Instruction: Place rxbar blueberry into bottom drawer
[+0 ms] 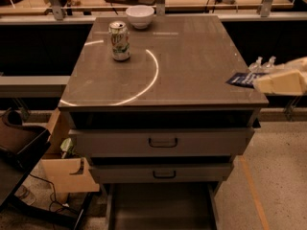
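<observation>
Here the claw (263,83) hangs at the right edge of the surface (192,66). Its pale fingers are clamped on the rxbar blueberry (242,78), which juts out to the claw's left over the surface's right rim. Well below the claw and to its left, the bottom drawer (163,210) stands pulled out, dark inside, beneath two handled drawers (163,142). Far to the claw's left and further back stand a soda can (119,41) and a white bowl (140,16).
</observation>
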{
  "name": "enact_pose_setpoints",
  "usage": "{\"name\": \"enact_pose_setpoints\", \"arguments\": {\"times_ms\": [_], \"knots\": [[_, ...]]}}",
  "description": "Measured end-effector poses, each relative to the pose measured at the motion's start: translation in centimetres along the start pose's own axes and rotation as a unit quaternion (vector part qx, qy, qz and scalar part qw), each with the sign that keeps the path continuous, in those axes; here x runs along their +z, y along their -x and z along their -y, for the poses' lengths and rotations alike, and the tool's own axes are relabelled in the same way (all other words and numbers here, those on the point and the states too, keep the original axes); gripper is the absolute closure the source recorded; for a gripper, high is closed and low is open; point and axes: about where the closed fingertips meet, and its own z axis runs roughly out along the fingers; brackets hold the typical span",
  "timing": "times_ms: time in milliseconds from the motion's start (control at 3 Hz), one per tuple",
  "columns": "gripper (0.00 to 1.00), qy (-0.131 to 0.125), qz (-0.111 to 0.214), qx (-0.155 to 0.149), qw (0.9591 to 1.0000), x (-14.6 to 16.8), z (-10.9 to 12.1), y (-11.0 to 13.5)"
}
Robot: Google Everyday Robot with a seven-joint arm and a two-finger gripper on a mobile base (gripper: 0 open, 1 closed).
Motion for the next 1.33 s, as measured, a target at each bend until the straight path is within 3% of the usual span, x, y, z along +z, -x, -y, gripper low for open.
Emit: {"name": "enact_pose_setpoints", "arguments": {"times_ms": [333, 667, 1000, 1333], "knots": [[1.00, 0.008, 0.020, 0.043, 0.9988, -2.5, -2.3, -6.2], [1.00, 0.020, 0.039, 0.094, 0.9946, -2.7, -3.8, -12.3], [1.00, 0.025, 0.032, 0.132, 0.9904, -1.4, -5.1, -16.9], [1.00, 0.025, 0.032, 0.132, 0.9904, -1.4, -5.1, -16.9]]}}
